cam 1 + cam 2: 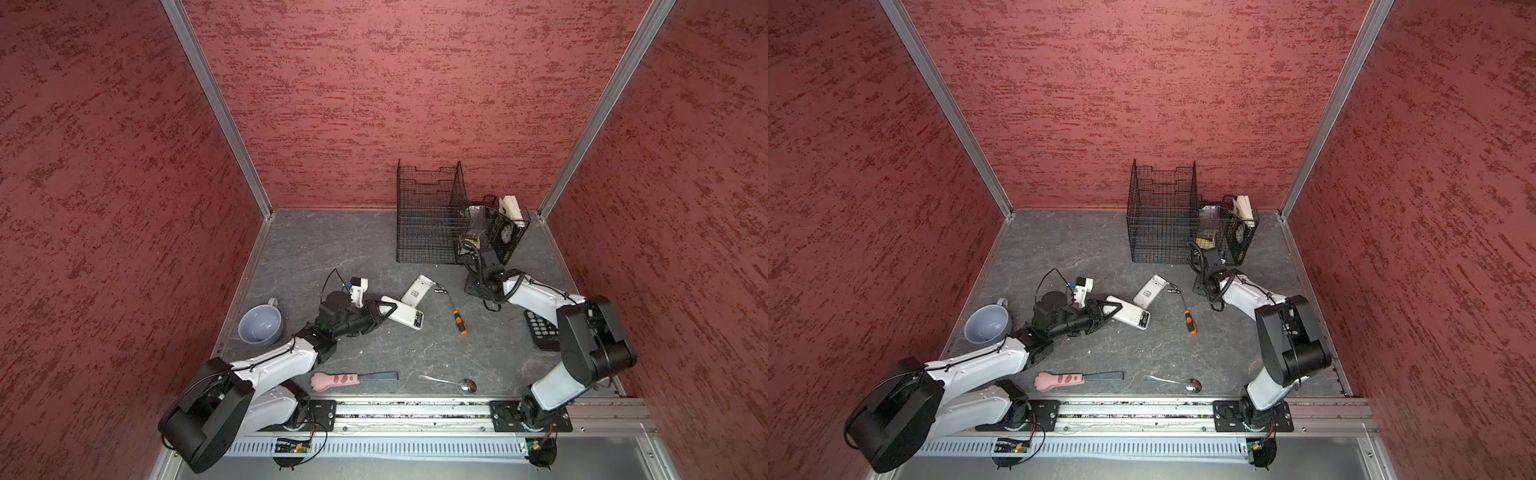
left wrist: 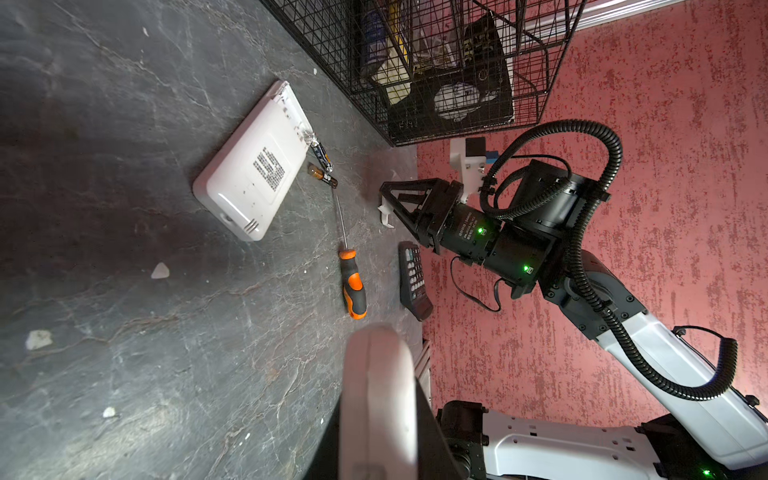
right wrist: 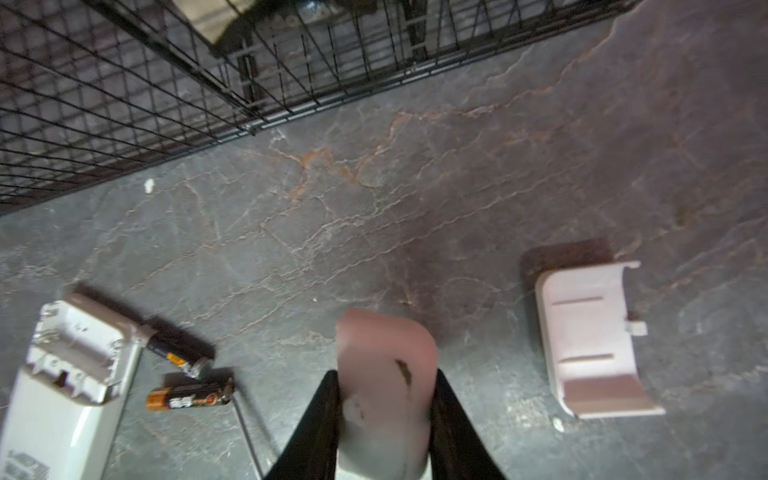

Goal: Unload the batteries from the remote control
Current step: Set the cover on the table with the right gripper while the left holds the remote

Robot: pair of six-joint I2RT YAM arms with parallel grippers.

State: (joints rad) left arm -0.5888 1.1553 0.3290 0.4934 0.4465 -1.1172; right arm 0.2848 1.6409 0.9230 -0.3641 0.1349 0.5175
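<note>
My left gripper is shut on the edge of a white remote control, lifted at a tilt; batteries show in its open end. A second white remote lies face down with its compartment open. Two loose batteries lie beside it, near the screwdriver tip. My right gripper hangs over the table beyond them, shut on a small white cover. Another white cover lies on the table beside it.
An orange-handled screwdriver lies mid-table. Black wire baskets stand at the back, close behind my right gripper. A calculator lies at the right, a mug at the left, a pink-handled tool and a spoon near the front.
</note>
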